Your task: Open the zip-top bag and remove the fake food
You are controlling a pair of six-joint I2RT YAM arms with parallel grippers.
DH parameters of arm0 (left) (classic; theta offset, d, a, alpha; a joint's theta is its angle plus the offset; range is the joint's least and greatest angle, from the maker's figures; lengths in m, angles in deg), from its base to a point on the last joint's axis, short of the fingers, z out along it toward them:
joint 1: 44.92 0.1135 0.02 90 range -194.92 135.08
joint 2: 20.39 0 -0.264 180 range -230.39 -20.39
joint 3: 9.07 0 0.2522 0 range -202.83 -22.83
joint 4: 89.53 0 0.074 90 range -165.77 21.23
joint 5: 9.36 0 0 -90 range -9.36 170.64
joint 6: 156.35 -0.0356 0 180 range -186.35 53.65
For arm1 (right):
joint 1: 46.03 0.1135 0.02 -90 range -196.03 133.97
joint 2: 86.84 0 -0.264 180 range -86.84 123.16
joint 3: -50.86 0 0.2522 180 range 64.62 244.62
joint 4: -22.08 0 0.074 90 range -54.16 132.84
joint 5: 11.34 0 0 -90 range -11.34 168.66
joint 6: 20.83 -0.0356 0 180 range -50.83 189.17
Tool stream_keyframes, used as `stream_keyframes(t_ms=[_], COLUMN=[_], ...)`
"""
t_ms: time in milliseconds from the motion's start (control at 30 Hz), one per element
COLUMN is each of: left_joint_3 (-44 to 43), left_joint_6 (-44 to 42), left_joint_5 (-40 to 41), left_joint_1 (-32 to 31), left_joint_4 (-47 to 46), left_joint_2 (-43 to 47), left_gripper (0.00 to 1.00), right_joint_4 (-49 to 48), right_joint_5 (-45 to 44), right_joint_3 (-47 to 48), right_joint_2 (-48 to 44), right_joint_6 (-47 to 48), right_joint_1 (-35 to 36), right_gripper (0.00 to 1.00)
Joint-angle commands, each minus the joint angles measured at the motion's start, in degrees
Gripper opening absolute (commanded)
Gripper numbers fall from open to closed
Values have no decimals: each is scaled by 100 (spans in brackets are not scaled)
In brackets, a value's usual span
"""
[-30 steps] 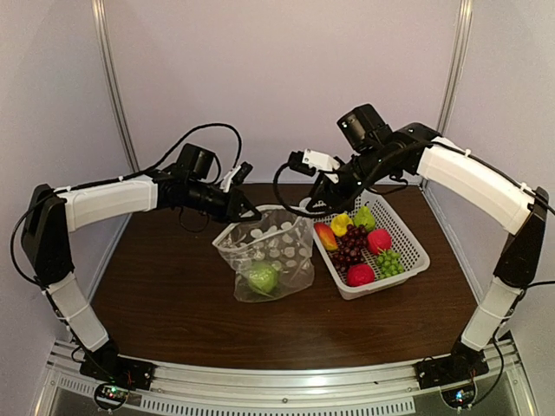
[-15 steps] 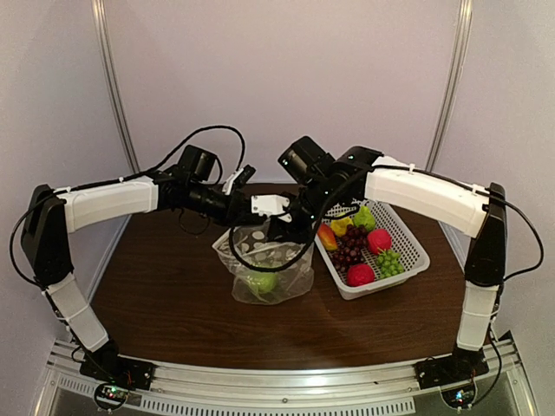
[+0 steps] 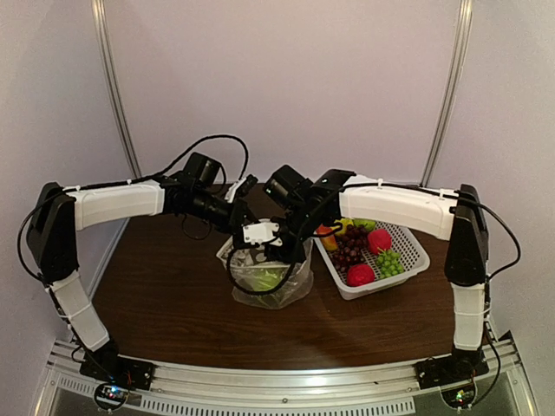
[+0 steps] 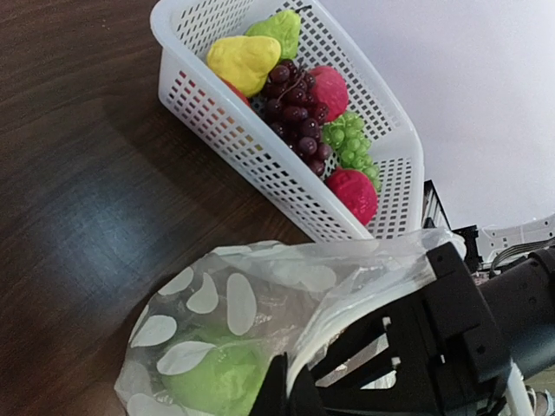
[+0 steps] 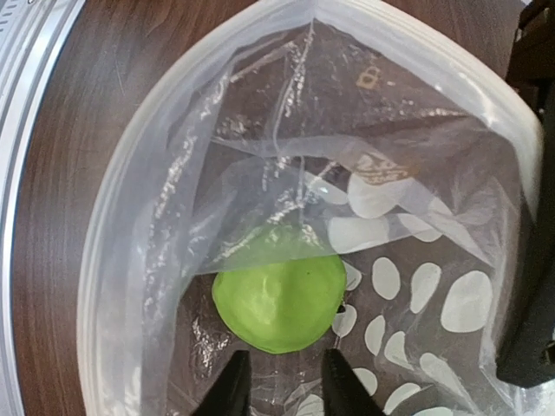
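The zip-top bag [image 3: 293,279], clear with white dots, stands open on the table left of the basket. My left gripper [image 4: 290,400] is shut on the bag's rim [image 4: 347,312] and holds the mouth up; from above it [image 3: 236,227] is at the bag's back left. One green round piece of fake food [image 5: 279,299] lies at the bottom of the bag [image 5: 416,217]. My right gripper [image 5: 284,386] reaches down into the mouth, open, with its fingertips just short of the green piece and nothing between them. From above it [image 3: 264,254] covers most of the opening.
A white perforated basket [image 3: 408,260] stands right of the bag, close to it. It holds dark purple grapes [image 3: 349,247], green grapes [image 3: 388,260], red, yellow and green fruits. In the left wrist view the basket's wall [image 4: 260,147] lies just beyond the bag.
My right arm swung left from above the basket to the bag and dipped its gripper into the mouth. The bag sank lower and wider. My left gripper kept its hold on the rim.
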Motion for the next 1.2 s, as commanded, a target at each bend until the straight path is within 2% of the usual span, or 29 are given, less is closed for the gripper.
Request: stream_keyframes(t_ms=[0,267,467,600,700,900,1000,1167], left_joint_3=[-53,-83,-34,3,29,66,97,102], left_joint_6=[-115,-144,-170,-165,-177,-186,-196,-196], left_joint_5=[11,-34,-43,-58,-65,-51,-26,-38], left_joint_1=[-4,22,40,40,40,51,49,49], left_joint_4=[-24,-21,5,5,13,54,58,58], left_joint_2=[-264,-452,-472,-478,-467,-452,-416,-393], left_gripper=[0,0,0,0,0,0,0,0], right_joint_4=[25,-248,-901,-1105,-1345,-1685,-2001,-1973], right_joint_5=[-4,95,-12,-138,-267,-369,-208,129], right_joint_3=[-158,-475,-641,-484,-438,-308,-438,-258], right_joint_2=[280,442,536,797,974,1194,990,1016], right_joint_6=[161,245,95,14,-22,-308,-602,-784], right_joint_1=[65,83,89,96,103,94,76,74], right_gripper=[39,67,78,80,86,86,88,89])
